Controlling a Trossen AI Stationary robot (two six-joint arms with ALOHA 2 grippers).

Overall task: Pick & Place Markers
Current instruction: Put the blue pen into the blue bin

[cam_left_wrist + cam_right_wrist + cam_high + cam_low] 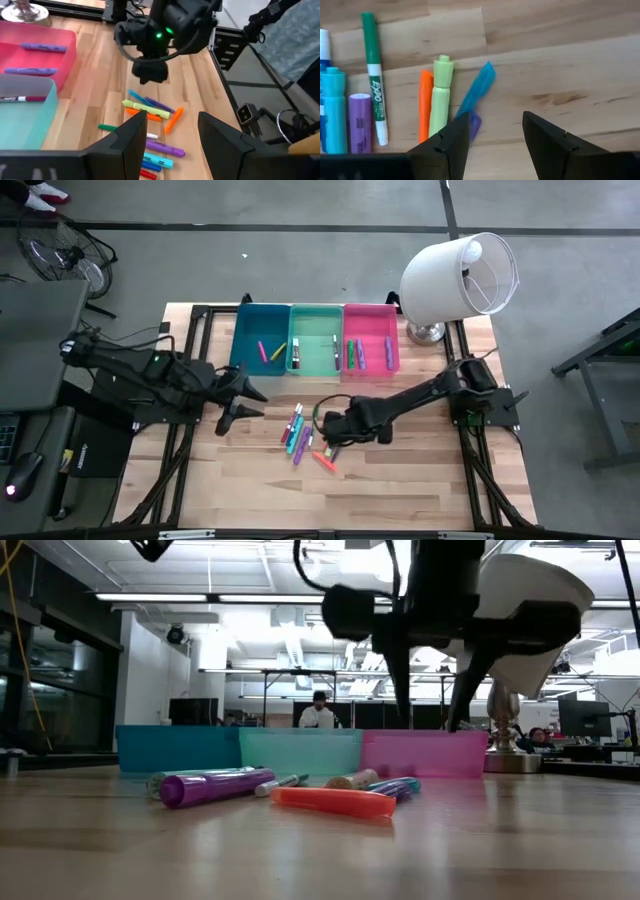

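Taking the marker pile as landmark: the right gripper hangs right over its lamp-side edge with jaws apart, blocking approach from above there. Behind the pile, the three bins form a wall, and the lamp stands past them. The wood in front of the pile lies bare, and the left gripper waits apart on its other side.
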